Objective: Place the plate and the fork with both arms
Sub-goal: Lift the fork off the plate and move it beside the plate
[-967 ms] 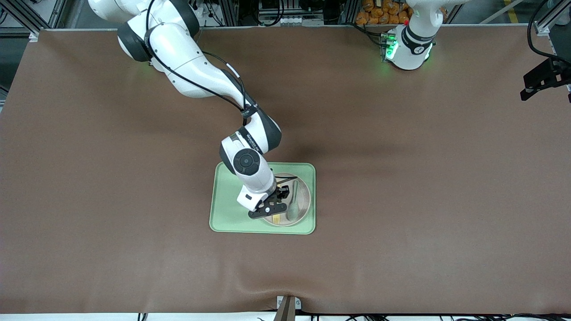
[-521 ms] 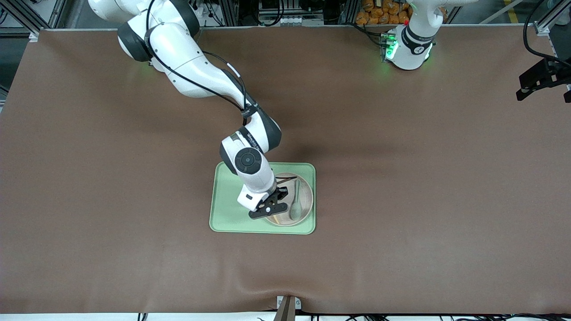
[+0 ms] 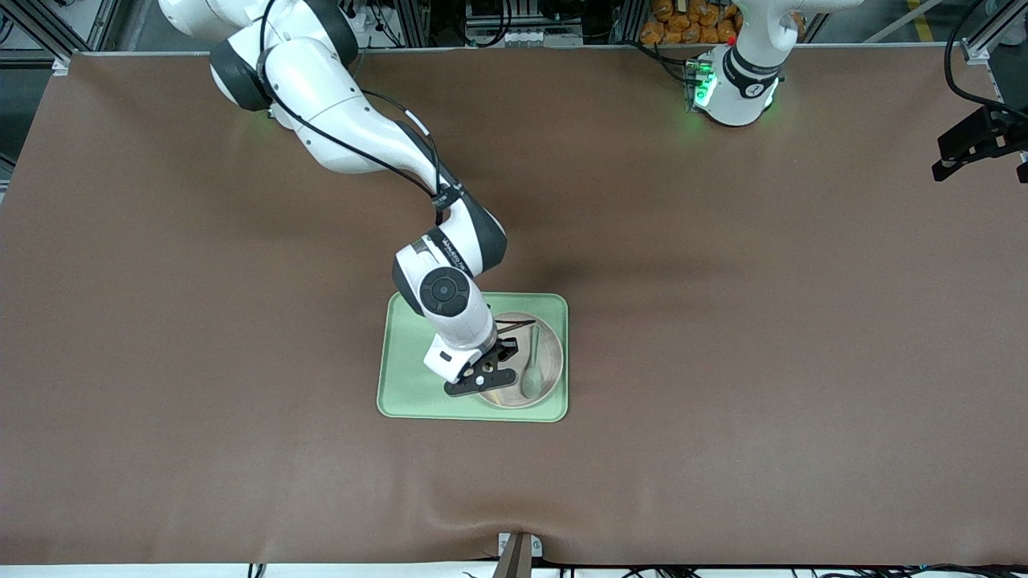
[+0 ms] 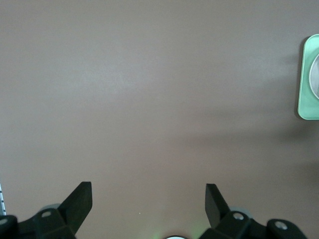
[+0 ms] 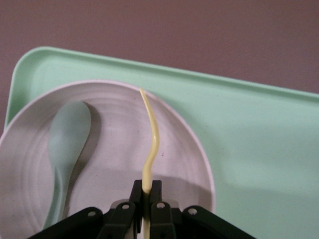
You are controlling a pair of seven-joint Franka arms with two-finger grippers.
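The off-white plate (image 3: 551, 347) lies on the light-green tray (image 3: 409, 393), at the tray's end toward the left arm. My right gripper (image 3: 488, 377) hangs low over the plate and is shut on the pale-yellow fork (image 5: 151, 144). In the right wrist view the fork stands on edge between the jaws of the right gripper (image 5: 147, 191), its curved length stretching out over the plate (image 5: 114, 144). My left gripper (image 3: 952, 160) waits open and empty in the air over the left arm's end of the table. Its left wrist view shows the left gripper (image 4: 148, 199) above bare brown cloth.
A grey-green spoon (image 3: 532, 369) lies in the plate beside the fork, also seen as the spoon (image 5: 67, 139) in the right wrist view. The tray (image 5: 249, 129) has bare room toward the right arm's end. A corner of the tray (image 4: 308, 79) shows in the left wrist view.
My right gripper has shut on the fork and shifted slightly; the fork's flat tines no longer show below it. The left gripper wavered a little in place.
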